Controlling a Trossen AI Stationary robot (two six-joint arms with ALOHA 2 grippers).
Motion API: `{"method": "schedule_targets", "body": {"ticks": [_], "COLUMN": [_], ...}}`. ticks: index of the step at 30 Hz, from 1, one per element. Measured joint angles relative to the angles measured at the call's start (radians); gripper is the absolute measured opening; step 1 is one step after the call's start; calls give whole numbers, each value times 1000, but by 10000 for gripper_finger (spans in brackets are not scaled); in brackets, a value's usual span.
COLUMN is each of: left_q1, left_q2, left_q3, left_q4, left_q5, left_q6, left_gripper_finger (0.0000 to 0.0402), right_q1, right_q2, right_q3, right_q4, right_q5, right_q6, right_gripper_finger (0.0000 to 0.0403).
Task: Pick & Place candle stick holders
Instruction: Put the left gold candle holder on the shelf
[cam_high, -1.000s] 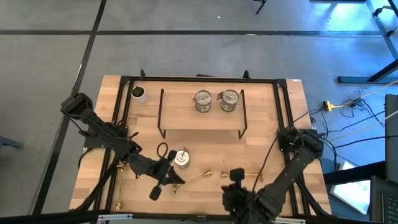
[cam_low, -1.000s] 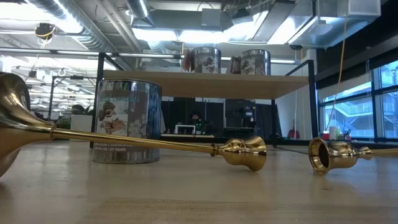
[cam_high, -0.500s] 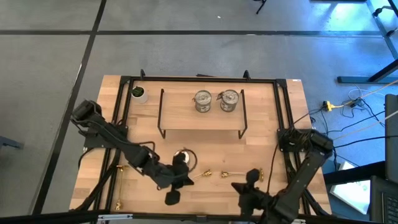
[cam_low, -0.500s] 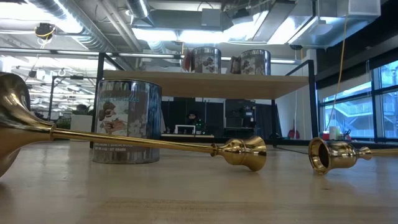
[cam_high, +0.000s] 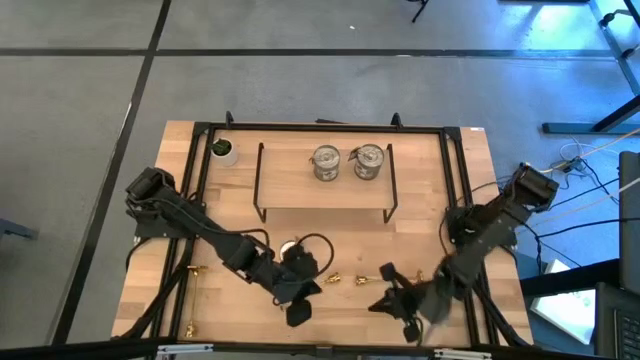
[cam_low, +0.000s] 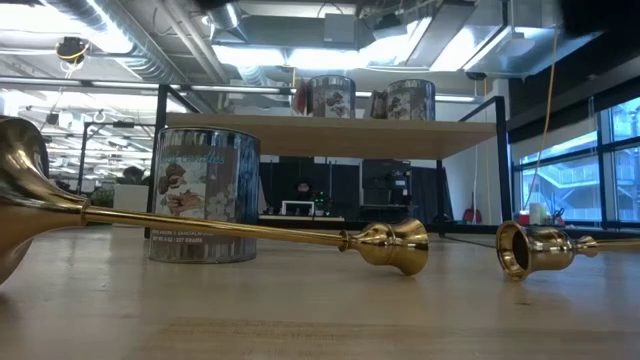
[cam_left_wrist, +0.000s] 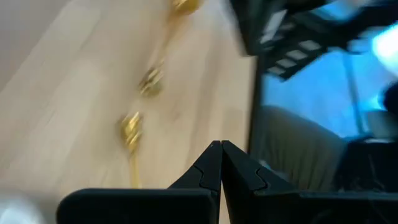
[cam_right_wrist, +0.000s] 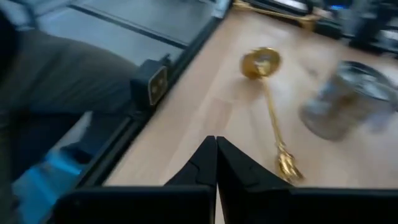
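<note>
Two silvery round cups (cam_high: 326, 162) (cam_high: 368, 160) stand on the black wire rack (cam_high: 262, 185). A third cup (cam_high: 293, 250) stands on the table; the low view shows it too (cam_low: 205, 195). Gold-brass sticks lie on their sides on the table near its front edge (cam_high: 335, 278) (cam_high: 365, 278), and another lies by the left frame rail (cam_high: 190, 270). My left gripper (cam_high: 312, 288) is shut and empty just near of the third cup, above the sticks (cam_left_wrist: 132, 130). My right gripper (cam_high: 382, 302) is shut and empty, on the near side of the right-hand stick.
A small white pot with a green plant (cam_high: 222, 150) stands at the far left corner. A black frame (cam_high: 455, 180) runs round the table top. Bare wood lies between the rack and the right frame rail (cam_high: 420, 210).
My left arm has reached along the near side a little to the right, by the cup on the table. My right arm has lifted its elbow toward the right edge, and its gripper has turned toward the table's left. The sticks and cups have stayed put.
</note>
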Motion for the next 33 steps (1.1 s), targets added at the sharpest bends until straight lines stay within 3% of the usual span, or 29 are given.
{"method": "schedule_targets", "body": {"ticks": [4, 6, 13, 19, 27, 33], "left_q1": [11, 12, -14, -71, -215, -323], "left_q2": [0, 0, 0, 0, 0, 0], "left_q3": [0, 0, 0, 0, 0, 0], "left_q4": [-170, -252, -507, -756, -773, -791], "left_q5": [12, 41, 143, 254, 367, 407], "left_q6": [-220, -324, -631, -936, -1305, -1426], "left_gripper_finger": [2, 2, 2, 2, 2, 7], "right_q1": [-102, -130, -151, -167, -188, -188], "right_q2": [2, 3, 3, 3, 3, 3], "right_q3": [-45, -45, -45, -45, -45, -45], "right_q4": [106, 108, 137, 138, 143, 143], "right_q5": [-263, -322, -354, -356, -406, -407], "right_q6": [-70, -86, -228, -248, -265, -244], "right_gripper_finger": [3, 3, 3, 3, 3, 3]}}
